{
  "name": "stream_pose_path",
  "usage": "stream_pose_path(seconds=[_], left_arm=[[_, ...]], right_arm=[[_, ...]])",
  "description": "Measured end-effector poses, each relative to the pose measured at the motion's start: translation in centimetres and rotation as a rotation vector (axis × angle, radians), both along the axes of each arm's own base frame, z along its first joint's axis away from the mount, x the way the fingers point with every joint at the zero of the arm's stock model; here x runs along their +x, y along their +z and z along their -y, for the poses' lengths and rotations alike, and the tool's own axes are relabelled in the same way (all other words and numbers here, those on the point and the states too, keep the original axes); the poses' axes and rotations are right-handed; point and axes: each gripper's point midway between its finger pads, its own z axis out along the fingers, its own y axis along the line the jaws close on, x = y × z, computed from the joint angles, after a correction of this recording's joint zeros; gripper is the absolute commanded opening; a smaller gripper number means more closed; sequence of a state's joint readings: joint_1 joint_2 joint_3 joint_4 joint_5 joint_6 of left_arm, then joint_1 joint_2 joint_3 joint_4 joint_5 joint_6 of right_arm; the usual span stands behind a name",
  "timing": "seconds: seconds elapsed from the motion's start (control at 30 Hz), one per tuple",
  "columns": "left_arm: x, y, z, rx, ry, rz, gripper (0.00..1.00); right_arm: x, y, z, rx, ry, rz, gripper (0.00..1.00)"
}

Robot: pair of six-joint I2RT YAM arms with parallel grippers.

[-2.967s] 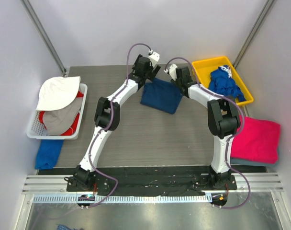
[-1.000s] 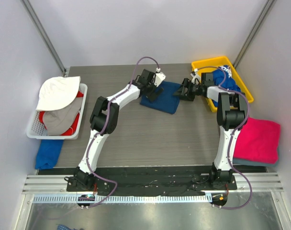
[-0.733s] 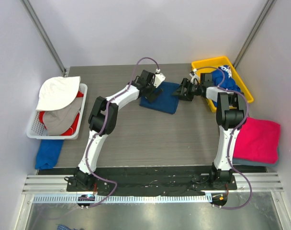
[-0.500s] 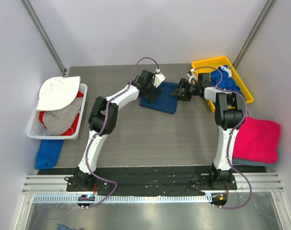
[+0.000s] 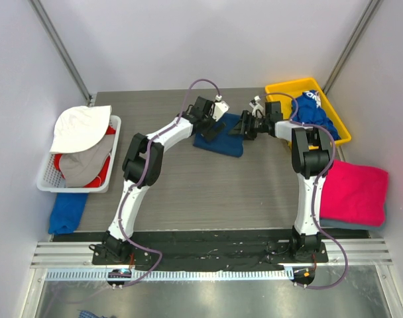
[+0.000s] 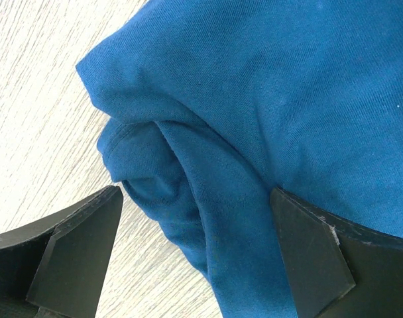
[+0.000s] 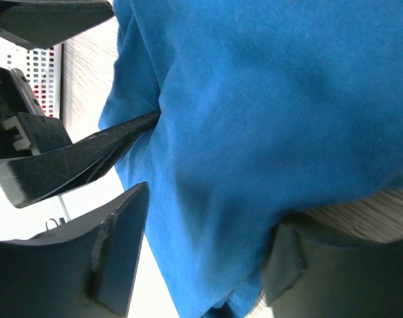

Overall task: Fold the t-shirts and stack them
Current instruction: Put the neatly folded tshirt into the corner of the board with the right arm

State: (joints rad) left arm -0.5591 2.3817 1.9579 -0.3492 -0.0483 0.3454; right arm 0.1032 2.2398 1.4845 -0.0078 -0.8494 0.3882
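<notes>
A folded navy t-shirt (image 5: 227, 140) lies on the table at the far middle. My left gripper (image 5: 213, 129) rests over its left part, jaws wide open, and the rolled fold of the shirt (image 6: 287, 99) sits between them (image 6: 201, 258). My right gripper (image 5: 243, 127) is at the shirt's right edge. Its jaws (image 7: 201, 258) straddle the fabric (image 7: 268, 99), with one finger low against the table and the other close beside the cloth. A royal-blue t-shirt (image 5: 313, 114) lies crumpled in the yellow bin (image 5: 281, 87). The pink t-shirt (image 5: 357, 192) lies folded at the right.
A white basket (image 5: 75, 190) with white, grey and red clothes stands at the left, with a blue cloth (image 5: 67, 212) in front of it. The left gripper's fingers (image 7: 75, 165) show in the right wrist view, close to my right jaws.
My right gripper has moved left from beside the yellow bin onto the navy shirt's right edge, and its jaws have widened a little. The left gripper has moved down over the shirt's left part.
</notes>
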Motion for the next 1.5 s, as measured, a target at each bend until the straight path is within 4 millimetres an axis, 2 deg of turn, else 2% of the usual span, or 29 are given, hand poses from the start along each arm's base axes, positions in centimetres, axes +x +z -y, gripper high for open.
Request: stream_pose_path(seconds=[0.03,0.07,0.1,0.2,0.43,0.6,0.7,0.77,0.87,1.1,1.2,1.3,1.5], left_arm=[[0.0,0.0,0.0,0.0,0.0,0.0,1.0],[0.0,0.0,0.0,0.0,-0.001,-0.001,1.0],[-0.1,0.0,0.0,0.001,-0.001,-0.001,1.0],[-0.1,0.0,0.1,0.001,-0.002,-0.002,1.0],[-0.1,0.0,0.1,0.002,-0.002,-0.003,1.0],[-0.7,0.2,0.1,-0.002,-0.004,-0.019,1.0],[-1.3,1.0,0.3,-0.008,-0.007,-0.027,1.0],[-1.6,2.0,0.4,-0.014,-0.009,-0.023,1.0],[-1.8,4.6,0.3,-0.028,-0.005,0.004,1.0],[-2.1,12.6,-1.0,-0.072,0.022,0.136,1.0],[-2.7,14.2,-1.7,-0.073,0.025,0.165,1.0],[-3.2,14.2,-2.2,-0.064,0.029,0.166,1.0],[-4.4,12.0,-2.9,-0.034,0.028,0.12,1.0]], right_arm=[[-0.1,-0.2,-0.1,-0.003,0.002,-0.005,0.39],[-0.2,-0.5,-0.2,-0.007,0.006,-0.011,0.3],[-0.3,-0.9,-0.2,-0.014,0.009,-0.015,0.15],[-1.0,-1.9,-0.2,-0.033,0.016,-0.049,0.01],[-1.2,-2.1,0.1,-0.062,0.036,-0.044,0.01],[-1.8,-1.7,1.5,-0.145,0.029,-0.047,0.01],[-2.5,-1.1,2.6,-0.22,0.033,-0.054,0.01],[-3.1,-0.4,3.6,-0.268,0.035,-0.055,0.01],[-4.2,0.9,5.0,-0.335,0.042,-0.051,0.01],[-6.9,5.2,8.7,-0.495,0.05,0.0,0.01],[-8.5,7.1,10.5,-0.558,0.045,0.016,0.01],[-9.8,8.4,12.4,-0.609,0.032,0.018,0.01],[-13.0,9.9,17.3,-0.707,-0.009,-0.039,0.01]])
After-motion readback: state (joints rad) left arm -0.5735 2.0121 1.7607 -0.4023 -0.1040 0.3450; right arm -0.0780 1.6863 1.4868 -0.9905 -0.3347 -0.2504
